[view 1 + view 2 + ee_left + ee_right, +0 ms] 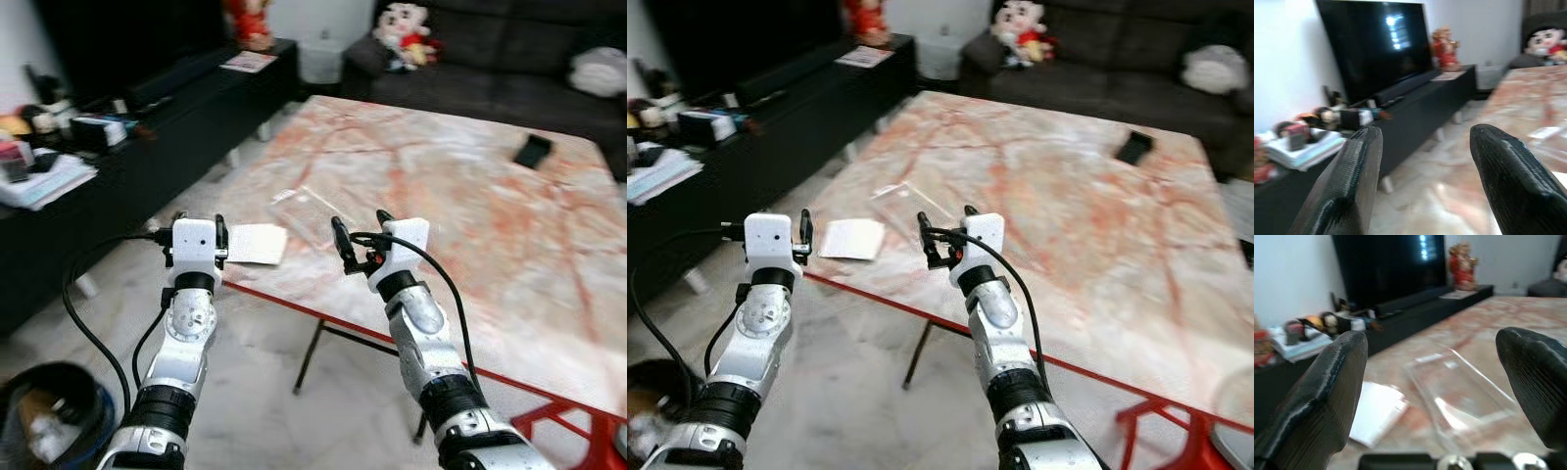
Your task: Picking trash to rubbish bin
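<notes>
Marble with red veining covers the low table ahead of you, with a dark sofa at 12 o'clock and a black TV bench running along your 10 o'clock side. Two pieces of trash lie near the table's corner closest to you: a white paper flat at the edge, and just beyond it, toward 1 o'clock, a clear plastic tray. A black phone rests well apart, far across the table at 1 o'clock; it does not look like trash. The rubbish bin stands on the floor at your 8 o'clock, beside your left arm.

Your left gripper hovers off the table edge, just beside the white paper, fingers spread with nothing between them. Your right gripper hangs over the table just at 3 o'clock of the paper and tray, also spread wide and empty; its wrist view looks straight at the tray with the paper beside it.

By my judgement you are at the reach-in step, with nothing picked yet. The next move calls for lowering the right gripper toward the tray and pinching a raised rim, since the plastic is stiff and may slip. The paper lies just inside the edge, so the left gripper could take it there.
</notes>
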You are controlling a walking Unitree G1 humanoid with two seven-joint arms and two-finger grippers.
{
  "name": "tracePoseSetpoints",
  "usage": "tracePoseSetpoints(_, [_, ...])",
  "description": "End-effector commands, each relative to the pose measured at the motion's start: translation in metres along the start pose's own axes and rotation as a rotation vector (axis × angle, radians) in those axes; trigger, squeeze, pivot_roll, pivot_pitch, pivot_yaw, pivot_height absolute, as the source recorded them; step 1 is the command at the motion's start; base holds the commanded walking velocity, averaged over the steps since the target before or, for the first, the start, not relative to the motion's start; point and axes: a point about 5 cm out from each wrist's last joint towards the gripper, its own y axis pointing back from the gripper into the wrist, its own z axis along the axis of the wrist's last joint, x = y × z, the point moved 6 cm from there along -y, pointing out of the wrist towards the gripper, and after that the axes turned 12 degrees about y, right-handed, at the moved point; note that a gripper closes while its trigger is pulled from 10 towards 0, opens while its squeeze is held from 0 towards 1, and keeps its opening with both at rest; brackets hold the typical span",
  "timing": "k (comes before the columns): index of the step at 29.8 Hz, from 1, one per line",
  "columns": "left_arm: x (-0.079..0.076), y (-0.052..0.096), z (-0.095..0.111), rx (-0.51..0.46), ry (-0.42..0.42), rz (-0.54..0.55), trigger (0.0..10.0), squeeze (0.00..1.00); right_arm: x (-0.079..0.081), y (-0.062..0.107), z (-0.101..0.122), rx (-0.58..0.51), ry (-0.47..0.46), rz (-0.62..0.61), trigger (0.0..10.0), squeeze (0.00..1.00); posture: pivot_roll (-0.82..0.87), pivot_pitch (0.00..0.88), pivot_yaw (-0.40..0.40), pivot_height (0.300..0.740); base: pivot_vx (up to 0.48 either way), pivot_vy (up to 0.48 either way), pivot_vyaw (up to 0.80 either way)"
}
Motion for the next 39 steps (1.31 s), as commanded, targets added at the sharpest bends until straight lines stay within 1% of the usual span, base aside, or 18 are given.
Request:
tracePoseSetpoints(1, [-0.009, -0.001, 0.003, 0.000, 0.018, -0.022, 10.0, 0.00, -0.009, 0.000, 0.003, -0.003, -0.009, -0.022, 10.0, 0.00, 0.04, 0.012, -0.003, 0.740, 0.349, 0.000, 0.00])
tracePoseSetpoints(9, [-0.009, -0.001, 0.002, 0.003, 0.017, -0.024, 10.0, 0.00, -0.006, 0.000, 0.002, 0.001, 0.010, -0.005, 10.0, 0.00, 0.04, 0.016, -0.003, 0.740, 0.349, 0.000, 0.00])
tracePoseSetpoints(21, [-0.010, -0.001, 0.002, 0.006, 0.019, -0.031, 10.0, 0.00, -0.006, 0.000, 0.002, 0.004, 0.007, -0.002, 10.0, 0.00, 0.03, 0.006, 0.003, 0.740, 0.347, 0.000, 0.00])
tracePoseSetpoints(27, [-0.014, 0.000, 0.002, 0.009, 0.021, -0.049, 10.0, 0.00, -0.003, 0.000, 0.000, 0.006, 0.010, 0.010, 10.0, 0.00, 0.03, 0.000, 0.007, 0.740, 0.348, 0.000, 0.00])
tracePoseSetpoints(30, [-0.018, -0.001, 0.002, 0.013, 0.025, -0.069, 10.0, 0.00, -0.002, -0.001, 0.001, 0.007, 0.008, 0.014, 10.0, 0.00, 0.03, 0.000, 0.007, 0.740, 0.349, 0.000, 0.00])
tracePoseSetpoints(32, [-0.022, -0.001, 0.001, 0.018, 0.035, -0.087, 10.0, 0.00, -0.002, -0.001, 0.001, 0.006, 0.008, 0.016, 10.0, 0.00, 0.03, 0.000, 0.008, 0.740, 0.345, 0.000, 0.00])
tracePoseSetpoints(33, [-0.028, 0.000, 0.000, 0.027, 0.041, -0.120, 10.0, 0.00, -0.001, -0.002, 0.002, 0.007, 0.007, 0.018, 10.0, 0.00, 0.03, 0.000, 0.005, 0.740, 0.345, 0.000, 0.00])
tracePoseSetpoints(35, [-0.032, 0.001, 0.000, 0.029, 0.044, -0.137, 10.0, 0.00, 0.001, -0.002, 0.001, 0.007, 0.005, 0.023, 10.0, 0.00, 0.03, 0.000, 0.005, 0.740, 0.347, 0.000, 0.00])
tracePoseSetpoints(39, [-0.033, 0.004, -0.002, 0.033, 0.049, -0.136, 10.0, 0.00, 0.003, 0.000, -0.001, 0.010, 0.003, 0.028, 10.0, 0.00, 0.03, 0.000, 0.005, 0.740, 0.345, 0.000, 0.00])
